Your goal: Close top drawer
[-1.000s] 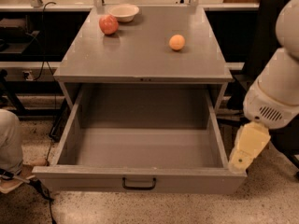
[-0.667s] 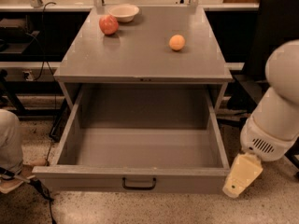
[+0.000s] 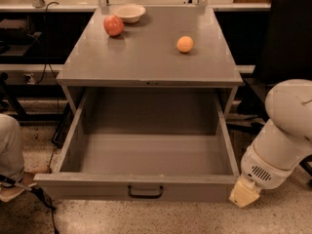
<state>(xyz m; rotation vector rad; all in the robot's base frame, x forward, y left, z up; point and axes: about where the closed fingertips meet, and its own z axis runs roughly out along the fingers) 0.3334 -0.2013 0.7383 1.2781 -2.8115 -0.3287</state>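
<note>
The top drawer (image 3: 146, 152) of the grey cabinet stands pulled far out and is empty inside. Its flat front (image 3: 87, 190) faces me low in the view, with a small dark loop handle (image 3: 145, 193) at its centre. No lower drawers show. My gripper (image 3: 246, 194), cream-coloured, hangs from the white arm (image 3: 287, 130) at the lower right. It sits right at the front right corner of the drawer front, at about the drawer's height; I cannot tell if it touches.
On the cabinet top (image 3: 146, 57) lie a red apple (image 3: 113, 25), an orange (image 3: 185, 44) and a white bowl (image 3: 129, 12). A person's leg and shoe (image 3: 9, 155) and cables are at the left. A black chair (image 3: 287, 48) stands at the right.
My arm has lowered. The gripper moved down and forward, from beside the drawer's right wall to the front right corner of the drawer front. The drawer has not moved.
</note>
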